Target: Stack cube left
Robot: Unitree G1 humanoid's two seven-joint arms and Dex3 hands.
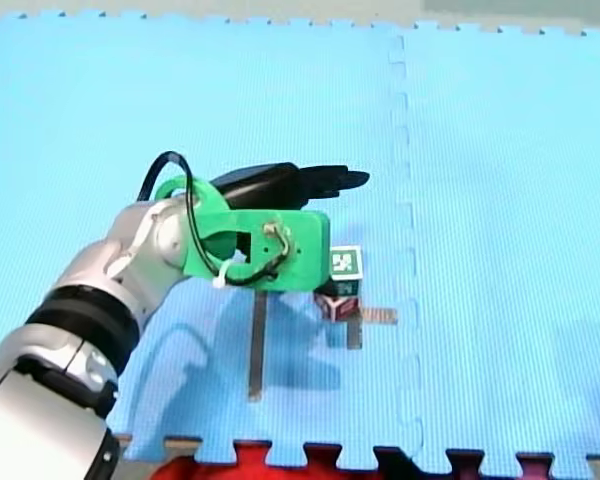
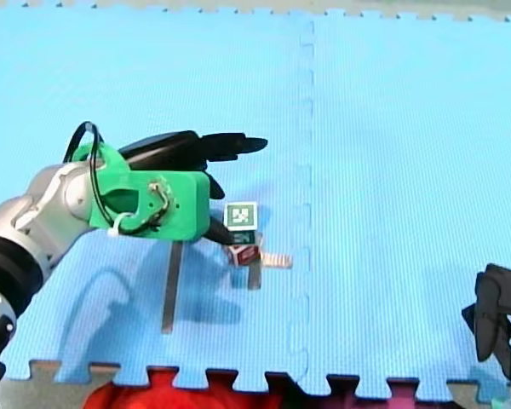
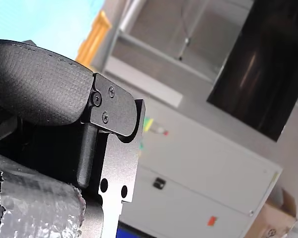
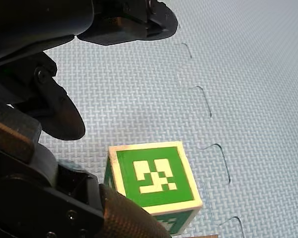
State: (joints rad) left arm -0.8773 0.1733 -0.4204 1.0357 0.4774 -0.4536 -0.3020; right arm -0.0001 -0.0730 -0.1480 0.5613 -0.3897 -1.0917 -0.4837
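First head view: the left robot hand [image 1: 280, 185] is let go and holding nothing. The green cube [image 1: 346, 264] is sitting on the red cube [image 1: 338, 303], just below that hand.

Second head view: the right robot hand [image 2: 498, 328] is hanging far from the cubes, over the foam mat [image 2: 392, 128]. It is open.

Second wrist view: the green cube's tag face is pointing up. All its sides are alike, so no side is the long one. I think the left robot hand should be lifting straight up so it is not bumping the stack.

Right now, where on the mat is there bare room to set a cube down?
Free: the mat right of its seam, out to the right hand at the near corner; also the far mat beyond the left hand. Crowded: green cube on red cube, tape strips, left hand beside them.
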